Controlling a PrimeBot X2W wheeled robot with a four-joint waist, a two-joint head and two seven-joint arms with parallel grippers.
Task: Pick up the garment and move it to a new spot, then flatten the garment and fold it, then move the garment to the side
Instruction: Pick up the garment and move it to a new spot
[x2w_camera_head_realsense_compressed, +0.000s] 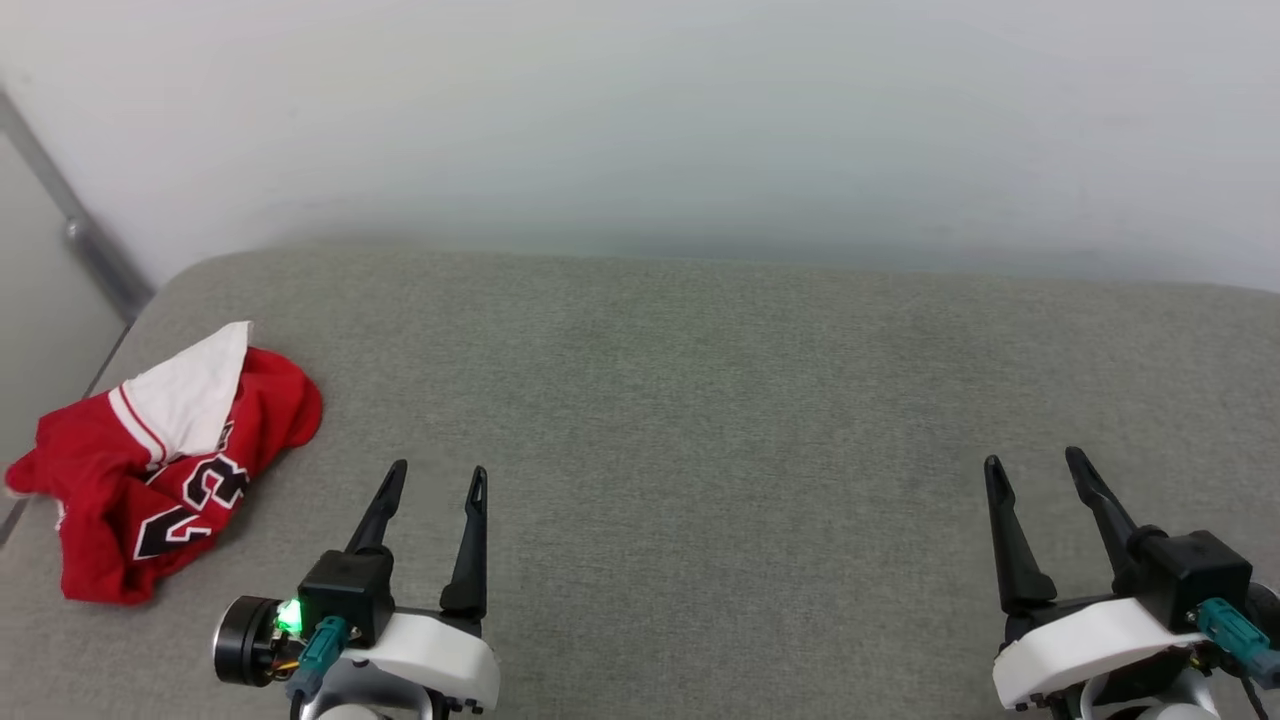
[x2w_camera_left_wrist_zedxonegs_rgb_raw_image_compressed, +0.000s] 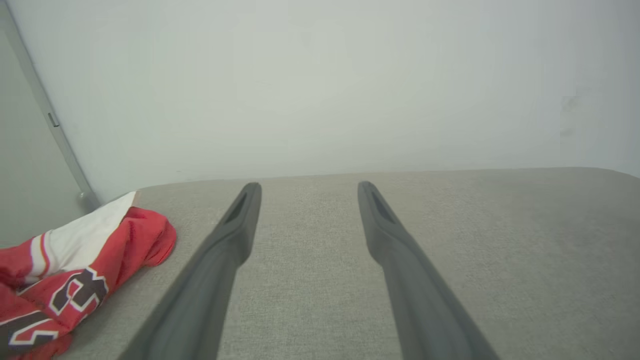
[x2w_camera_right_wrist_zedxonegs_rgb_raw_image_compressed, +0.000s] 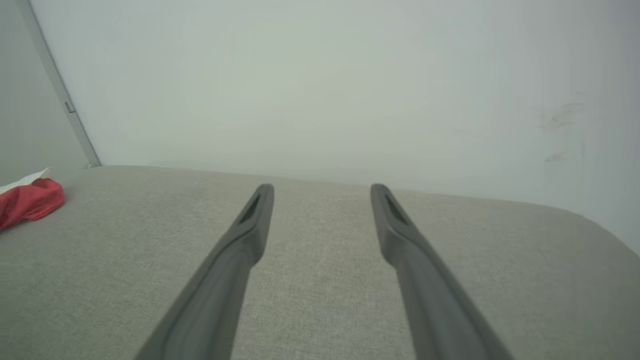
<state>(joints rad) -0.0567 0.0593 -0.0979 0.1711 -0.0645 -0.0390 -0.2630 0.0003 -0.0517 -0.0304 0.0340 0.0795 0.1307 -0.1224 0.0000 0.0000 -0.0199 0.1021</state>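
Left gripper (x2w_camera_head_realsense_compressed: 439, 468) and right gripper (x2w_camera_head_realsense_compressed: 1033, 457) — jaws wide apart, holding nothing; garment (x2w_camera_head_realsense_compressed: 100, 480) crumpled at left gripper's ten o'clock, untouched.

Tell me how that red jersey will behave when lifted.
The red jersey lies crumpled in soft folds, so it will likely hang limp and unfurl when pinched. It looks thin, probably light. On the grey fabric surface, a push would likely bunch it, not slide it.
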